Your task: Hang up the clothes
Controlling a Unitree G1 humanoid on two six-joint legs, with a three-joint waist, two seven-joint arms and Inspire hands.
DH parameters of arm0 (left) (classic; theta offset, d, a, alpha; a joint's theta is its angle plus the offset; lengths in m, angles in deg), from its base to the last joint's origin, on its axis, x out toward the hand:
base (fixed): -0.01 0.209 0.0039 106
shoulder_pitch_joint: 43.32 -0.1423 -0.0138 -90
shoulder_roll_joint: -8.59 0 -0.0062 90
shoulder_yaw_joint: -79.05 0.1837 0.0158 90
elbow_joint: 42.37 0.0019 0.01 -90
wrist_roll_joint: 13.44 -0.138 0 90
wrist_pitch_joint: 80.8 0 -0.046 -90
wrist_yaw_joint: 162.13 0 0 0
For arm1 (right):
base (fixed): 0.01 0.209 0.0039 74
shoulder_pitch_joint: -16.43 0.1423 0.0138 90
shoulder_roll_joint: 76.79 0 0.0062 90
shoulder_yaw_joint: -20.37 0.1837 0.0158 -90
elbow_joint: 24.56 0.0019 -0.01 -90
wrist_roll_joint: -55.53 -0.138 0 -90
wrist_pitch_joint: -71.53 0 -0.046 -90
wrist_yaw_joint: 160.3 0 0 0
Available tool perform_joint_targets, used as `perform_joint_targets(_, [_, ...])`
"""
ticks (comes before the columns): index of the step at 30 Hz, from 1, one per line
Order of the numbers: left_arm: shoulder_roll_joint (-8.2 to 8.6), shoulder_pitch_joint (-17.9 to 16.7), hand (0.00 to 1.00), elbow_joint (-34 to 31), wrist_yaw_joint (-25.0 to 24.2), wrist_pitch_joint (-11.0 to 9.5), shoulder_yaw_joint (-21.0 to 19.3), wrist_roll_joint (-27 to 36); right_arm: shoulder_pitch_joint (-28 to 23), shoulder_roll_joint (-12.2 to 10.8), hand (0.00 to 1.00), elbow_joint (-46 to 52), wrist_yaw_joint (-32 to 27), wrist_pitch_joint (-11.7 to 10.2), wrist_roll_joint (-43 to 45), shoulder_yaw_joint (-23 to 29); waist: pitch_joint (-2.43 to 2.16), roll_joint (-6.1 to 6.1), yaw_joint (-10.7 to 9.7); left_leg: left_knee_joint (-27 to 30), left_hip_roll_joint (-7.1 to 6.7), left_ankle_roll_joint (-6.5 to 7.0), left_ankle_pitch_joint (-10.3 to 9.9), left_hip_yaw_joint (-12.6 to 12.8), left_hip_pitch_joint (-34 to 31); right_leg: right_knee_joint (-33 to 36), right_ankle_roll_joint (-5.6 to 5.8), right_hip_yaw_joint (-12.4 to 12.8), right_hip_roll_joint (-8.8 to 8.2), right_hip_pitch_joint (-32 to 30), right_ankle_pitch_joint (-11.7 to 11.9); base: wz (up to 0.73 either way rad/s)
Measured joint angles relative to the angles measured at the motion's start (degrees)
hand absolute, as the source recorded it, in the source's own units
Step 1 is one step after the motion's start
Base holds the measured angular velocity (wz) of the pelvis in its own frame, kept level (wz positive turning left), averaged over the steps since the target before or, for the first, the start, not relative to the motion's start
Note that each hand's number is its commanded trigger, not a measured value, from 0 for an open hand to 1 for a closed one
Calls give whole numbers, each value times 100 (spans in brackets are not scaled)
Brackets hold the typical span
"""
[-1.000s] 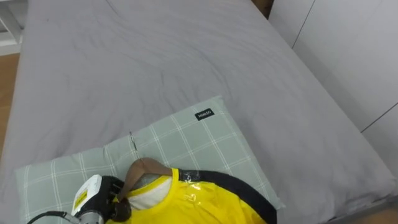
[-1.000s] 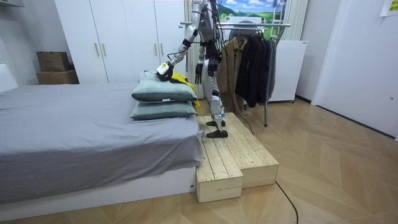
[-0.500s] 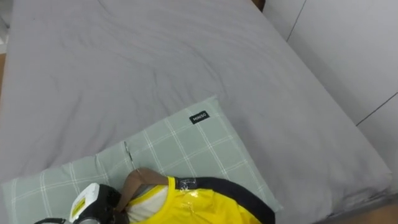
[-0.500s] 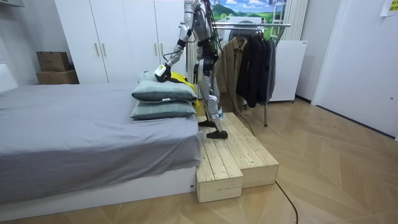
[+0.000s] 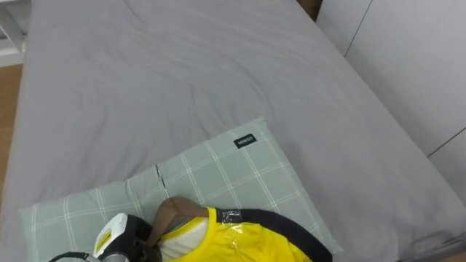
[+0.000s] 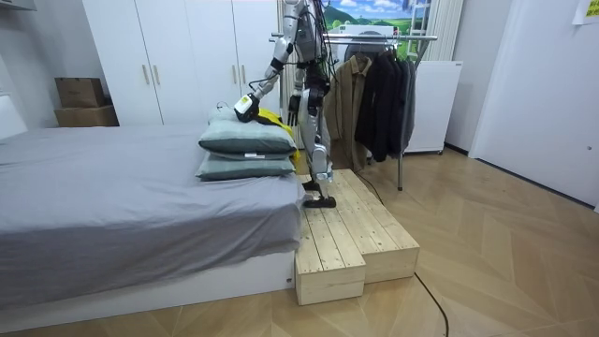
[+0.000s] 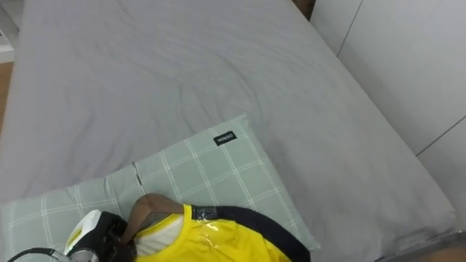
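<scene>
A yellow garment (image 5: 247, 244) with a dark trim lies on a green checked pillow (image 5: 218, 175) at the near end of the bed. A brown hanger (image 5: 173, 212) sticks out of its collar. My left hand (image 5: 120, 234) sits at the lower left on the pillow, its dark fingers curled at the hanger's end. In the room view I stand on a wooden platform (image 6: 346, 234) beside the bed, left arm stretched down to the stacked pillows (image 6: 245, 140). My right hand (image 6: 293, 106) hangs by my hip.
The grey bed (image 5: 182, 73) stretches away ahead of me. White wardrobe doors (image 5: 422, 58) run along its right side. Behind me stands a clothes rail (image 6: 374, 37) with several dark coats (image 6: 374, 94). Cardboard boxes (image 6: 82, 98) sit in the far corner.
In the room view I have shifted my feet closer together on the platform, nearer the bed. The eye view swayed with that; my left hand stays at the hanger on the pillow.
</scene>
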Motion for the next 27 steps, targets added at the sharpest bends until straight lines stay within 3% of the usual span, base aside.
perform_joint_targets(5, [22, -198, 100, -4, 22, -58, -140, 50, -126, 5, 0, -16, 1, -4, 24, 96, -75, -28, -13, 7, 3, 21, 13, 1, 111, -12, -3, -42, -6, 119, -47, 0])
perform_joint_targets(9, [27, -321, 100, -39, 56, -61, -180, 57, -193, 24, 0, -9, 5, -4, 15, 220, -101, -41, -40, 9, 5, 21, 13, -4, 272, -4, 3, -51, -4, 285, -83, 0])
perform_joint_targets(10, [32, -370, 100, -60, 82, -61, -179, 65, -222, 31, 0, -1, 1, -4, 13, 260, -135, -39, -52, 8, 3, 21, 13, -4, 308, 5, 5, -52, -6, 313, -90, 0])
perform_joint_targets(19, [83, -684, 100, -360, 392, -69, -231, 100, -638, 88, 0, 13, -9, -13, -4, 506, -170, 64, -70, -48, 29, 42, -25, -1, 622, -17, 7, -41, 27, 615, -96, 0])
perform_joint_targets(23, [72, -980, 100, -1134, 428, -17, -252, 85, -769, 99, 0, 54, -17, -37, -26, 772, -168, 96, -137, -42, 30, 41, -27, -43, 705, -17, 5, -32, 38, 710, -97, 5])
perform_joint_targets(27, [65, -1103, 100, -1385, 495, -10, -250, 34, -863, 115, 0, 51, -35, -135, -151, 812, -178, 166, -154, -41, 38, 50, -65, -43, 792, -17, 13, -20, 50, 825, -106, 1])
